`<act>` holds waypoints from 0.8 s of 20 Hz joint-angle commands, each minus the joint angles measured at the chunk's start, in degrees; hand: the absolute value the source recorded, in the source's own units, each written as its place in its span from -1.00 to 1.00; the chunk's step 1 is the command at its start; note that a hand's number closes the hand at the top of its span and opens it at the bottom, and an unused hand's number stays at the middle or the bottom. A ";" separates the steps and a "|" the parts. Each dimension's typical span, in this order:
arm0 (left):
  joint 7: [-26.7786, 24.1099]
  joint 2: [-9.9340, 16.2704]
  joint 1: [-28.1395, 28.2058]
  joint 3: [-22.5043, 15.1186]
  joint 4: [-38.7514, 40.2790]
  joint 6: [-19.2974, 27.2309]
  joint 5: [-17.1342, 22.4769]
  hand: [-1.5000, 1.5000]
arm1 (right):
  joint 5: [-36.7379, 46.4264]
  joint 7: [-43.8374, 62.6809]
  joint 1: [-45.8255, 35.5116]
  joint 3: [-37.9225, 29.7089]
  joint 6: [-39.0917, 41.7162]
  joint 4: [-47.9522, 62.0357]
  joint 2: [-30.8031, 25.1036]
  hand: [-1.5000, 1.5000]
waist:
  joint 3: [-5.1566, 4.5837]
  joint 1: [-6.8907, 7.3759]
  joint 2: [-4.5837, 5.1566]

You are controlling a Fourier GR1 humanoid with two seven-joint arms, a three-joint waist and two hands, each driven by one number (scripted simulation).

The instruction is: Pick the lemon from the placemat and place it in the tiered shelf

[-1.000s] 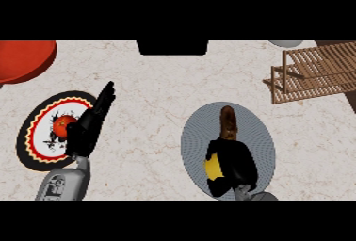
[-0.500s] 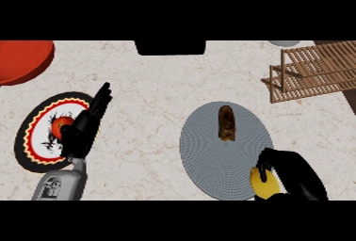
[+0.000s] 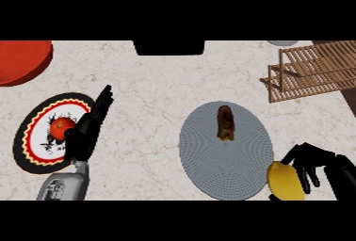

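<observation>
A: Nearest, at five o'clock — the right hand (image 3: pixel 321 168) curls its fingers round the lemon (image 3: pixel 285 180), just off the grey placemat (image 3: pixel 208 164) rim.

B: It looks light, firm and smooth-skinned, so gripping round its middle suits it. The left hand (image 3: pixel 87 132)?

A: Straight-fingered at nine o'clock, resting over a patterned plate (image 3: pixel 31 136). The tiered shelf (image 3: pixel 313 70) waits far off — one o'clock.

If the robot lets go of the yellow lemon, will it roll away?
Probably a little. The lemon looks rounded and smooth, so it may wobble or roll. Its oval shape likely stops it soon. The right hand has fingers curled round it.
</observation>
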 commanded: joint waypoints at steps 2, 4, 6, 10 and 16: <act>-0.22 -0.35 -2.62 0.60 2.79 0.43 -0.22 0.00 | -9.60 6.91 -1.46 -9.60 2.94 -10.81 -0.59 1.00 | -0.02 0.24 0.12; 1.69 0.12 -2.51 0.27 1.27 -0.59 0.12 0.00 | -12.13 11.06 -1.25 -13.23 3.33 -15.16 -1.02 1.00 | -0.02 0.20 0.07; 2.33 -1.42 -2.84 -0.53 0.44 1.08 -0.73 0.00 | -9.99 13.46 -4.69 -16.17 2.46 -14.44 -2.74 1.00 | -0.01 0.58 0.12; 0.73 1.23 -2.47 0.67 0.73 -2.03 0.55 0.00 | -12.66 17.85 -11.80 -22.61 2.84 -13.54 -6.49 1.00 | -0.02 0.99 0.19; -0.38 -2.76 -1.50 -2.23 1.79 2.18 -2.90 0.00 | -16.89 24.67 -22.70 -30.76 2.54 -9.94 -13.34 1.00 | -0.02 0.91 0.19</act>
